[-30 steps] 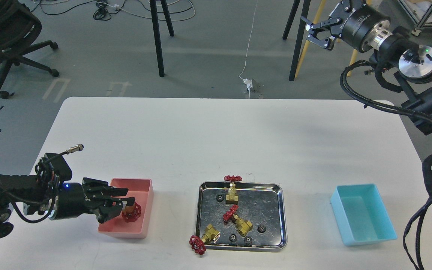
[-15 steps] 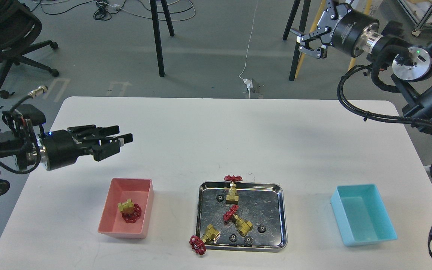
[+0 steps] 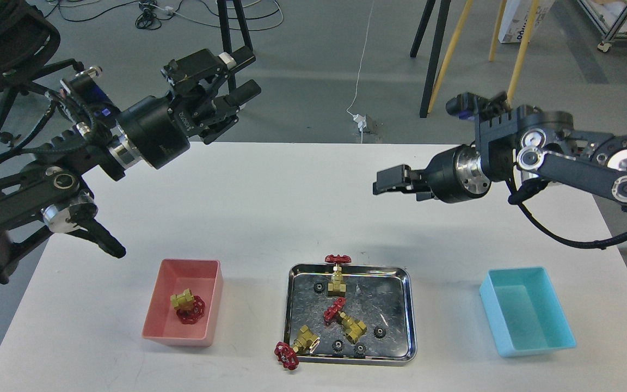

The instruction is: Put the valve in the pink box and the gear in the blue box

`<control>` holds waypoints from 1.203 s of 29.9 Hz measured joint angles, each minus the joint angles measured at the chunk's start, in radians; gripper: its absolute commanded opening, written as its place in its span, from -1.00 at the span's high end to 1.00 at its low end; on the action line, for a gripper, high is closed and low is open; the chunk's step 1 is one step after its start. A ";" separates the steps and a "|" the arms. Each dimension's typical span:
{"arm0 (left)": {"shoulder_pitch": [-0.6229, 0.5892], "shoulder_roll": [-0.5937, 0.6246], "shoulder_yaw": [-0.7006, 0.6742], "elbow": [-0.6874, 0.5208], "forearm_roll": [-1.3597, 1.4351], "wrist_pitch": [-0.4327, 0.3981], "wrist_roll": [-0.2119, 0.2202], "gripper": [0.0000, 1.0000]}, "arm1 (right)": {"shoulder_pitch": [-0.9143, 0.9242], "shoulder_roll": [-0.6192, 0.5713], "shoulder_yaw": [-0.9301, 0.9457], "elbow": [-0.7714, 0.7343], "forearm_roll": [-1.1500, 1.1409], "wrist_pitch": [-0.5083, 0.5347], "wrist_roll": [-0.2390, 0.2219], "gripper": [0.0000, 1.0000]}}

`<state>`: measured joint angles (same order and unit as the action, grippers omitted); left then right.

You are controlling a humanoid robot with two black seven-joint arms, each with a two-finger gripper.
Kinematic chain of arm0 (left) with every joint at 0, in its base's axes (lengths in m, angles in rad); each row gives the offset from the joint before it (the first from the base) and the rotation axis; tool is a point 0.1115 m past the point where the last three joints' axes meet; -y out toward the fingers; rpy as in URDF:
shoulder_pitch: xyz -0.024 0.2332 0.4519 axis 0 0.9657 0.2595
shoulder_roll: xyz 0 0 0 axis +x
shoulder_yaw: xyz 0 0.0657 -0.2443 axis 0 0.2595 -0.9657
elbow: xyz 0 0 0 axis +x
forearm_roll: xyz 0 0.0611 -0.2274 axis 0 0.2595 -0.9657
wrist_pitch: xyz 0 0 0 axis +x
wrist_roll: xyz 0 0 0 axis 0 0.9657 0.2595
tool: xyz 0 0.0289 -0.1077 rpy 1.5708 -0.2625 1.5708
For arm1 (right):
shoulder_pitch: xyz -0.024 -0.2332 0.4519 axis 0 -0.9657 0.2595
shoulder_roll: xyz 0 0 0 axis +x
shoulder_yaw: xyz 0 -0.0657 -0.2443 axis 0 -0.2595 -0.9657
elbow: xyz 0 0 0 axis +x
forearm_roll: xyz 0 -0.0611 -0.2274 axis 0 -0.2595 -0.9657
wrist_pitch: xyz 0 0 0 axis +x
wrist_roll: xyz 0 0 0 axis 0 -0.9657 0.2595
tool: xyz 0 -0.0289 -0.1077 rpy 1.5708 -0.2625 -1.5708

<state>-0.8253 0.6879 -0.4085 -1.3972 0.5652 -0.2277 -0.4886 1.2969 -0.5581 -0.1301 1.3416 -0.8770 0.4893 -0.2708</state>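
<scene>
One valve (image 3: 187, 306) lies inside the pink box (image 3: 211, 305) at the front left. Three more valves (image 3: 337, 272) (image 3: 344, 318) (image 3: 297, 345) lie on and over the rim of the steel tray (image 3: 407, 305), together with several small black gears (image 3: 380, 332) (image 3: 319, 287). The blue box (image 3: 528, 318) at the front right holds nothing that I can see. My left gripper (image 3: 243, 73) is open and empty, raised high above the table's far left edge. My right gripper (image 3: 387, 184) hangs above the table behind the tray, pointing left; its fingers cannot be told apart.
The white table (image 3: 270, 218) carries the boxes and tray along its front. Behind it on the floor are black stand legs (image 3: 226, 54), yellow legs (image 3: 449, 49), cables, and an office chair (image 3: 3, 38) at far left.
My left gripper has risen from above the pink box up and toward the back, empty. My right arm has swung down and left to above the table behind the tray.
</scene>
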 measured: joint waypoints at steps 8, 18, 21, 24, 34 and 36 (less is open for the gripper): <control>0.037 -0.091 -0.071 0.003 -0.007 0.002 0.000 -0.40 | 0.077 -0.020 -0.210 0.202 -0.213 -0.001 -0.001 -0.97; 0.069 -0.108 -0.075 0.004 -0.005 0.010 0.000 -0.40 | 0.094 0.153 -0.263 0.244 -0.347 -0.001 -0.002 -0.06; 0.084 -0.106 -0.076 0.004 -0.004 0.010 0.000 -0.40 | 0.091 0.172 -0.275 0.239 -0.387 -0.001 -0.003 -0.06; 0.088 -0.109 -0.076 0.005 -0.004 0.010 0.000 -0.41 | 0.085 0.214 -0.296 0.224 -0.406 -0.001 -0.002 -0.08; 0.095 -0.115 -0.076 0.013 -0.003 0.010 0.000 -0.44 | 0.077 0.277 -0.371 0.194 -0.410 -0.001 -0.006 -0.10; 0.097 -0.115 -0.076 0.013 -0.003 0.010 0.000 -0.44 | 0.076 0.293 -0.376 0.179 -0.410 -0.001 -0.007 -0.10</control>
<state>-0.7284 0.5732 -0.4849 -1.3838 0.5621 -0.2177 -0.4886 1.3725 -0.2648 -0.5065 1.5205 -1.2874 0.4887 -0.2776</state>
